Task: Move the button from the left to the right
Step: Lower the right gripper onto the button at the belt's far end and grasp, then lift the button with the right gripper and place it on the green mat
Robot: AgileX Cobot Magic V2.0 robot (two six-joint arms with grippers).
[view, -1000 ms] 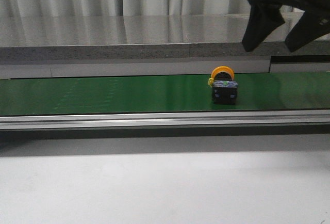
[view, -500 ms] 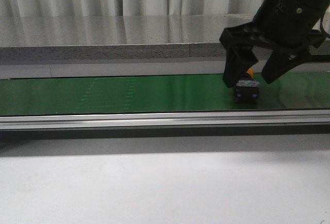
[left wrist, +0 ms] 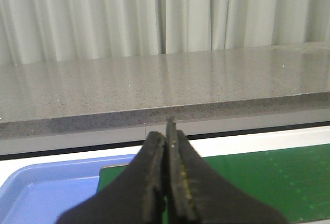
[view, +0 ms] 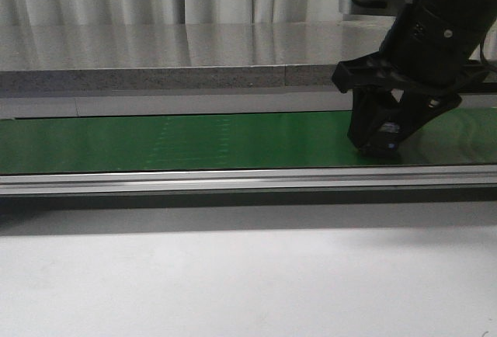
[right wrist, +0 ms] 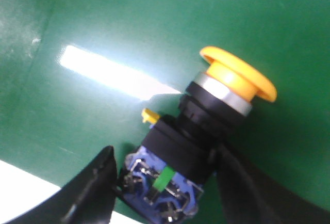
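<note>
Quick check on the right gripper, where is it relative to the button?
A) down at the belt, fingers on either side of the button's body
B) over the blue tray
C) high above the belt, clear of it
A: the right gripper has a finger on each side of the button on the green belt.

Right hand point(view: 386, 144) now lower, fingers closed around the button point(right wrist: 206, 131).

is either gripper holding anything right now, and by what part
The right gripper grips the button by its black body, cap free. The left gripper is shut, empty.
</note>
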